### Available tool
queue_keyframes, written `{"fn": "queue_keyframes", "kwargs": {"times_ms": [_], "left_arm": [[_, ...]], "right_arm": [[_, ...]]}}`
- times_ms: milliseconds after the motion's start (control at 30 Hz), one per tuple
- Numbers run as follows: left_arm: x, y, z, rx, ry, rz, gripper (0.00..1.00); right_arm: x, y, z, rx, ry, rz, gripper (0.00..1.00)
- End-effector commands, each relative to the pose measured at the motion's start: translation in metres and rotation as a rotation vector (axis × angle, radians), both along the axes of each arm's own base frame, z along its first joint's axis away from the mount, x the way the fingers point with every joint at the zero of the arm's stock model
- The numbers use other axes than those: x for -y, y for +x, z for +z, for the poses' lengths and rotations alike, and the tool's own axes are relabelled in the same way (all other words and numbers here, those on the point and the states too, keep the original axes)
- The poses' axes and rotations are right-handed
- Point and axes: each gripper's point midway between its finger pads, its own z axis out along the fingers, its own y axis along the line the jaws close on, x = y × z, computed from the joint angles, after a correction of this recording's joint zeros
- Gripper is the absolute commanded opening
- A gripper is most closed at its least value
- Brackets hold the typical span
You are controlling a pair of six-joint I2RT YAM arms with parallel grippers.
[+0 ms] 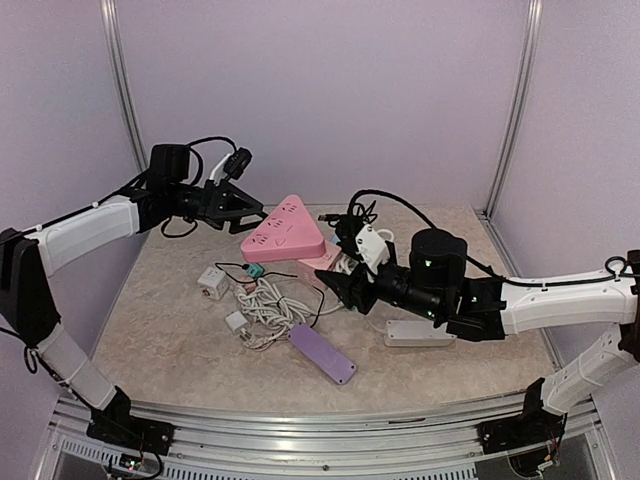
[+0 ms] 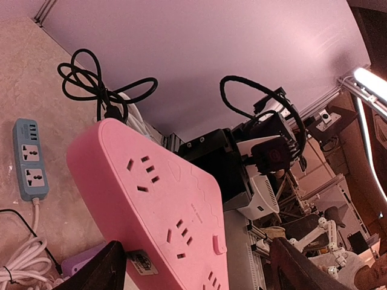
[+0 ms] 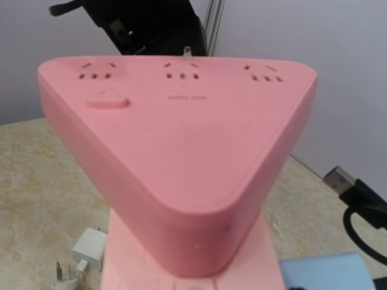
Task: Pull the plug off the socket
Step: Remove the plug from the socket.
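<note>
Over on the left, the left gripper (image 1: 256,220) hangs at the back-left edge of the pink triangular socket (image 1: 285,236), jaws spread wide. The left wrist view cuts its fingers (image 2: 100,269) off at the bottom edge, one each side of the socket, and whether either touches the pink shell I can't tell. The socket is held up in the air over mid-table, toward the back wall. A black cable (image 2: 103,84) loops behind its far corner, and that cable ends in a black USB plug. Below it lies a clutter of a white adapter (image 1: 212,281), a white cable bundle (image 1: 268,305) and a purple power strip (image 1: 323,353). Moving right, the right gripper (image 1: 330,283) points at the socket's near-right side, a dark wedge from above. Its own camera shows no fingers at all, so I can't tell how those jaws stand. That view is filled by the socket above a pink slab (image 3: 181,266), with a black USB plug (image 3: 340,180) lying loose to the right. A white power strip (image 1: 420,333) is half hidden under the right arm. The table (image 1: 170,350) is mottled beige stone, and the lilac walls (image 1: 320,90) are framed by aluminium posts (image 1: 122,80).
</note>
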Motion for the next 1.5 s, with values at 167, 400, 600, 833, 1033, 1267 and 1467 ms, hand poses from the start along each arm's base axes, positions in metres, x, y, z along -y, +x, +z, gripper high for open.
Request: {"fn": "queue_keyframes", "kwargs": {"times_ms": [167, 400, 600, 833, 1033, 1267, 1467], "left_arm": [[0.015, -0.007, -0.020, -0.097, 0.013, -0.085, 0.76], [0.024, -0.010, -0.031, -0.131, 0.032, -0.114, 0.75], [0.030, -0.013, -0.037, -0.145, 0.041, -0.130, 0.67], [0.028, -0.013, -0.034, -0.133, 0.037, -0.128, 0.59], [0.028, -0.013, -0.033, -0.134, 0.034, -0.131, 0.47], [0.027, -0.014, -0.031, -0.132, 0.030, -0.135, 0.34], [0.026, -0.014, -0.030, -0.132, 0.030, -0.135, 0.24]], "right_arm": [[-0.001, -0.007, 0.077, 0.145, 0.181, 0.032, 0.00], [-0.004, -0.006, 0.074, 0.144, 0.163, 0.033, 0.00], [-0.007, -0.004, 0.073, 0.148, 0.159, 0.030, 0.00], [-0.009, -0.002, 0.069, 0.146, 0.141, 0.026, 0.00], [-0.009, -0.001, 0.067, 0.142, 0.131, 0.018, 0.00], [-0.012, 0.005, 0.055, 0.139, 0.075, -0.001, 0.00], [-0.016, 0.013, 0.041, 0.130, 0.008, -0.034, 0.00]]}}
